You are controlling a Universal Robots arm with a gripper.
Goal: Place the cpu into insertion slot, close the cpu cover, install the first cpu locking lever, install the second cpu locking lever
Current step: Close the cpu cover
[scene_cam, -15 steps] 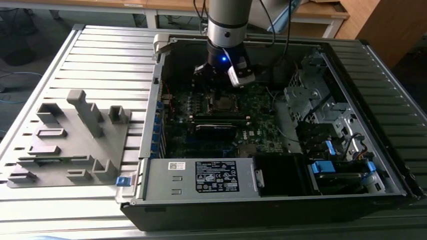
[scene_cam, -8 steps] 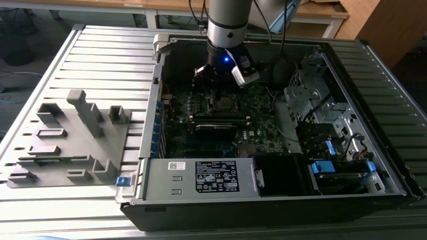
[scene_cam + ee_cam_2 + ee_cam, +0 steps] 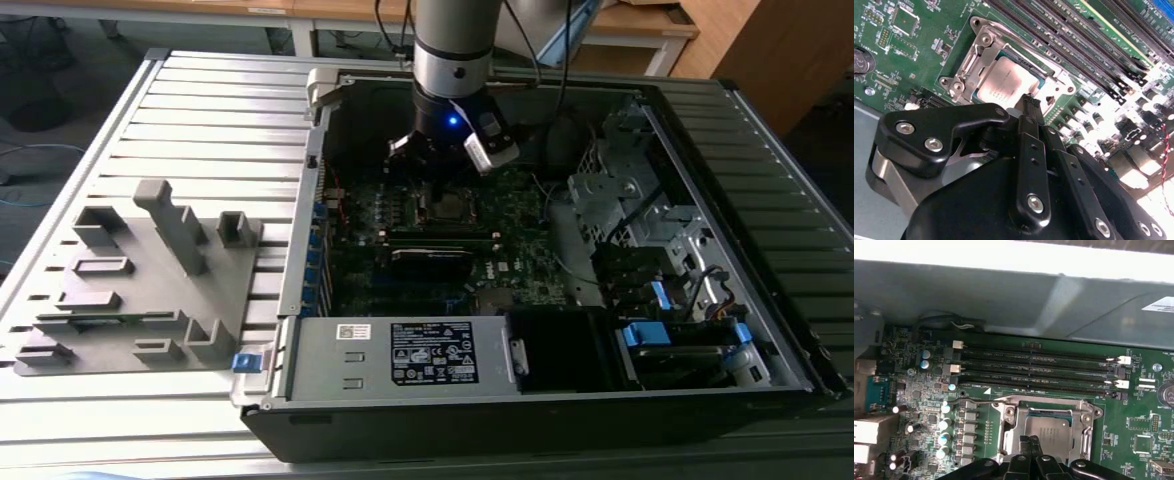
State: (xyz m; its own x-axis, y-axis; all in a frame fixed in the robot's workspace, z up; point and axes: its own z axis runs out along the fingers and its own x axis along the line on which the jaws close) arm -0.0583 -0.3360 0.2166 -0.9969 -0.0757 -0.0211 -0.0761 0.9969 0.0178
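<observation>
**Two steps look done: cpu seated, cover down**

In both wrist views the cpu lies in the insertion slot, and the cpu cover seems to lie flat around it. The gripper hovers just over the cpu's edge, fingers pressed together and pinching nothing. The lever work looks to be in hand. A wire locking lever runs beside the socket; locking it calls for a firm sideways-and-down push under its catch.

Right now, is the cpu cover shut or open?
Shut: the cpu cover lies flat, framing the cpu, whose metal top shows through its cut-out in both wrist views.
</observation>
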